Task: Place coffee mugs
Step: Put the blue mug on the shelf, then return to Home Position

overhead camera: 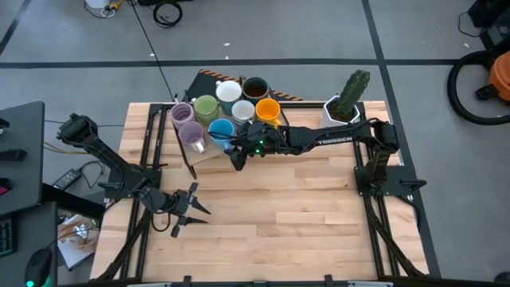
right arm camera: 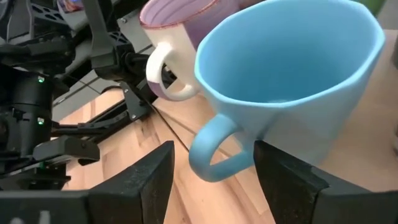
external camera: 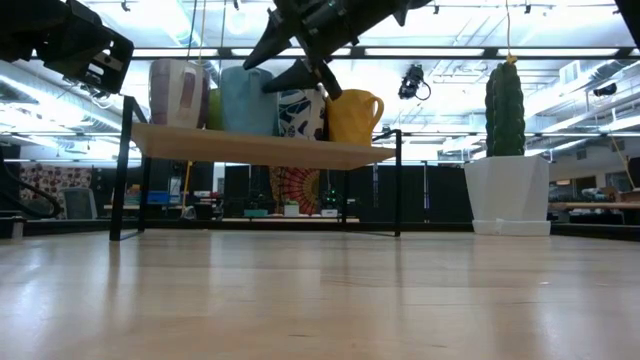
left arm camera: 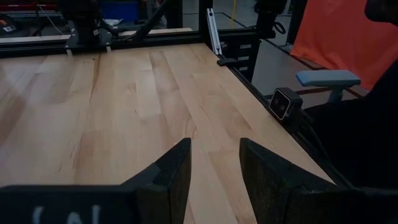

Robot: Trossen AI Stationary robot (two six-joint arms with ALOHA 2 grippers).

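Wooden table top (overhead camera: 303,215) carries a low raised shelf (external camera: 260,150) at its far edge, grey floor around it. Left gripper (overhead camera: 190,209) waits well above the near left part of the table, fingers (left arm camera: 174,174) parted, nothing between them. On the shelf, left to right: two purple mugs (overhead camera: 188,123), green mug (overhead camera: 205,106), blue mug (overhead camera: 221,130), white mugs (overhead camera: 229,91), dark brown mug (overhead camera: 255,86), orange mug (overhead camera: 268,110). All stand upright, packed close together. Right gripper (overhead camera: 239,151) reaches in from the right, at the blue mug's (right arm camera: 292,81) near side; its fingers (right arm camera: 280,180) stand apart, straddling the handle, not clamped. Cactus in a white pot (overhead camera: 347,102) stands on the table, right of the shelf.
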